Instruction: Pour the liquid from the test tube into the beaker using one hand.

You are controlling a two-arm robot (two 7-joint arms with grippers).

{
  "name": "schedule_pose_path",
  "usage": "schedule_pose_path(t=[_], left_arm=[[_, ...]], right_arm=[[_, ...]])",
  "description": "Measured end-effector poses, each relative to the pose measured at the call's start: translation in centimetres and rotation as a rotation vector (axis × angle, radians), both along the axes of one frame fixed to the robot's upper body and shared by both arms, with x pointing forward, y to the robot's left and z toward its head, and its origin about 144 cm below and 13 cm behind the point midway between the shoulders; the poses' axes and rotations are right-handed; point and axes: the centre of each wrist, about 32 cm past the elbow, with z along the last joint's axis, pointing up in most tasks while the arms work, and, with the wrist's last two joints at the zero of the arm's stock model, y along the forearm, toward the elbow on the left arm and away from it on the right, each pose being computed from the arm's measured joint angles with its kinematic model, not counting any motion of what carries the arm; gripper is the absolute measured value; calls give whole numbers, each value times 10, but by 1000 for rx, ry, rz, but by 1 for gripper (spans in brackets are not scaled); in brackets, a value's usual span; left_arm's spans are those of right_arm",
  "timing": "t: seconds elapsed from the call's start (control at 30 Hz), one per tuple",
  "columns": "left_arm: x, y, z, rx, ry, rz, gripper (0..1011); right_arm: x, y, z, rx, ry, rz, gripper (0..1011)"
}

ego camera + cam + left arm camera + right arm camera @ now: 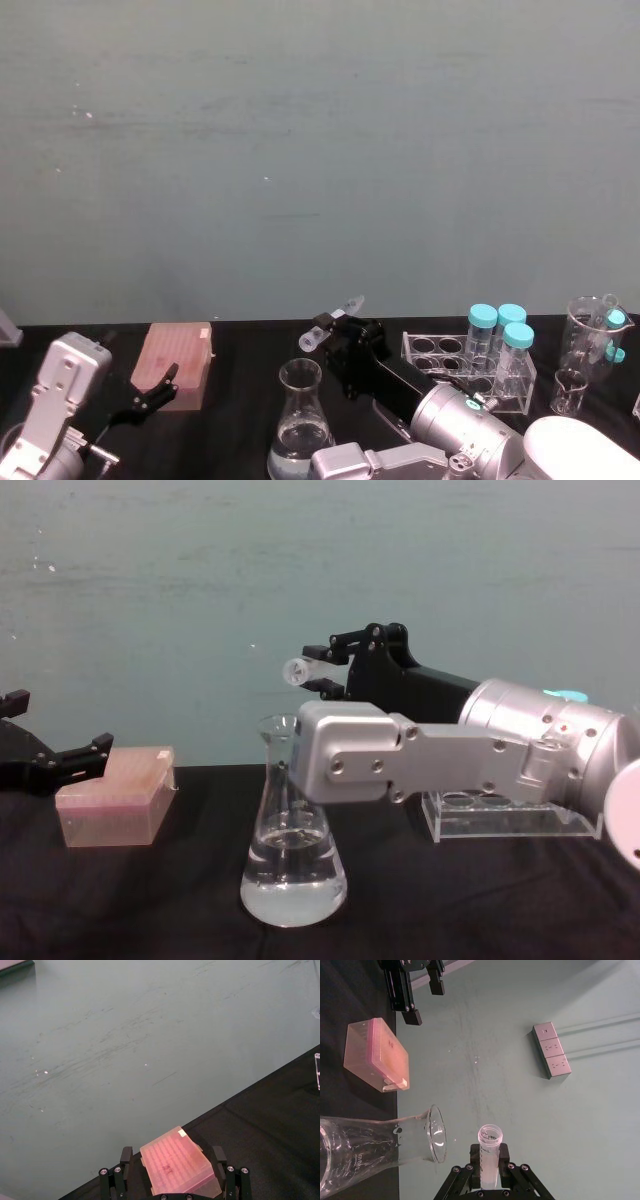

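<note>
Centre of the chest view: the right gripper [322,672] clamps the test tube [300,670], clear and tipped near level, its open mouth above the beaker [292,865] rim. The left gripper [58,725] idles open, lower left.

tube [297,670]: small, slim, clear plastic; mouth open. Lies near level, mouth toward the robot's left. Clamped between the fingers [504,1152].
tube position: raised off the table, mouth above the flask rim and near it, not touching.
tube contents: can't tell, nothing readable inside.
flask [292,850]: tall clear glass cone with wide base, narrow neck and flared rim. Stands upright on the black table, front centre.
liquid [293,885]: colourless; fills about the lower half of the flask.
right gripper [335,325]: black, two fingers, on the silver arm. Closed on the tube, above the flask and a little to its right.
</note>
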Motion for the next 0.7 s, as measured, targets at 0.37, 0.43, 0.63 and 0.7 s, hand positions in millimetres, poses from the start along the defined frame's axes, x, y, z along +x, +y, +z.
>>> schedule_pose_path(t=[0.37, 0.43, 0.63, 0.7], left_arm=[[0, 0, 0, 0, 0, 0, 1000], [0, 0, 0, 0, 0, 0, 1000], [0, 0, 0, 0, 0, 0, 1000], [0, 0, 0, 0, 0, 0, 1000]], right_arm=[[1, -1, -2, -16, -13, -4, 209], [2, 0, -2, -25, -21, -7, 209], [2, 0, -2, -36, -35, -12, 209], [2, 0, -2, -37, -37, -13, 209]])
